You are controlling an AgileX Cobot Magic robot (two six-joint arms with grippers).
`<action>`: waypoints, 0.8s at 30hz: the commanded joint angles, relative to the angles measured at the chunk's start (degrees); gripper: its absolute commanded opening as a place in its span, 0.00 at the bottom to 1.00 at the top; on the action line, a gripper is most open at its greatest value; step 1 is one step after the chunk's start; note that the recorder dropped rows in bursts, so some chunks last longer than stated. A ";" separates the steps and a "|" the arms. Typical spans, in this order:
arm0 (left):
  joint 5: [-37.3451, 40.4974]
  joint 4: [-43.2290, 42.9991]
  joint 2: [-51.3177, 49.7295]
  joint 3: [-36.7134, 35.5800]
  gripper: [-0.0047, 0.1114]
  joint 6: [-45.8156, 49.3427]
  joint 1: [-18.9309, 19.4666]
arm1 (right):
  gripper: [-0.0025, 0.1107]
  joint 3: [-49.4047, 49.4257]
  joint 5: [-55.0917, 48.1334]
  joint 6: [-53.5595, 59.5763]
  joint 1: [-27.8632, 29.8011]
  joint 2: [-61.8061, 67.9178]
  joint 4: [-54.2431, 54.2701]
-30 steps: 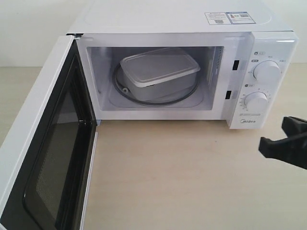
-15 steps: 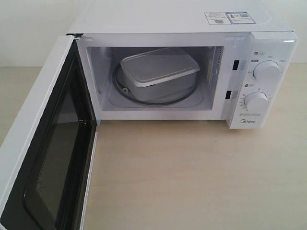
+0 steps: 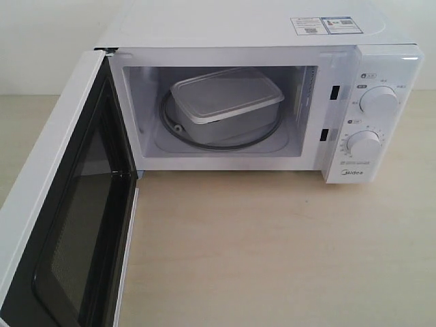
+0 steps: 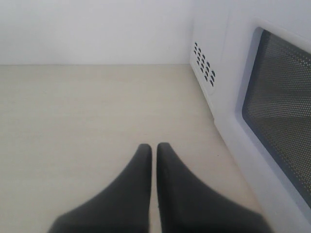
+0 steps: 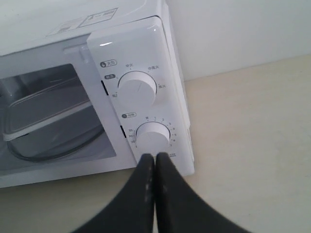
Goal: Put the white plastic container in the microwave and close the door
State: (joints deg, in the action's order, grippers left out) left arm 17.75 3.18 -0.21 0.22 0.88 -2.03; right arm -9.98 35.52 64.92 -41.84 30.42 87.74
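The white plastic container (image 3: 225,102) sits inside the microwave (image 3: 259,27) on the glass turntable, lid on; it also shows through the cavity opening in the right wrist view (image 5: 43,109). The door (image 3: 61,204) stands wide open, swung out to the left, its dark window facing inward. In the left wrist view the door's outer face and window (image 4: 282,111) lie beside my left gripper (image 4: 153,146), which is shut and empty above the tabletop. My right gripper (image 5: 154,157) is shut and empty, in front of the lower dial (image 5: 151,137). Neither gripper appears in the exterior view.
The microwave stands on a light wooden table (image 3: 272,252) against a white wall. Two round dials (image 3: 379,102) sit on its right panel. Vent holes (image 4: 204,68) mark the microwave's side next to the open door.
The right gripper, seen at the exterior view's right edge a second ago, has left that view. The container, microwave and door have not moved.
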 commanded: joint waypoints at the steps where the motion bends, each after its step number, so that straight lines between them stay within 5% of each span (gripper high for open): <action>1: -0.24 0.00 0.21 -0.22 0.08 -0.49 0.17 | 0.02 0.18 -0.36 0.47 0.18 -0.46 -0.09; 5: -5.30 0.00 0.21 -0.22 0.08 -0.49 0.17 | 0.02 0.18 -0.36 0.47 0.18 -0.46 -0.09; 13: -43.21 0.00 0.21 -0.22 0.08 -0.49 0.17 | 0.02 0.18 1.13 1.55 0.18 -0.46 -1.94; 15: -46.89 0.00 0.21 -0.22 0.08 -0.88 0.17 | 0.02 0.18 3.68 2.06 0.18 -0.46 -4.13; 24: -24.48 0.00 -2.75 16.69 0.08 0.20 0.17 | 0.02 0.18 13.18 2.28 0.18 -0.46 -5.40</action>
State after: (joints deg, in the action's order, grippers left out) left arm -13.62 3.18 -0.56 12.36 0.82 -2.03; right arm -9.98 47.64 66.95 -41.84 30.42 83.13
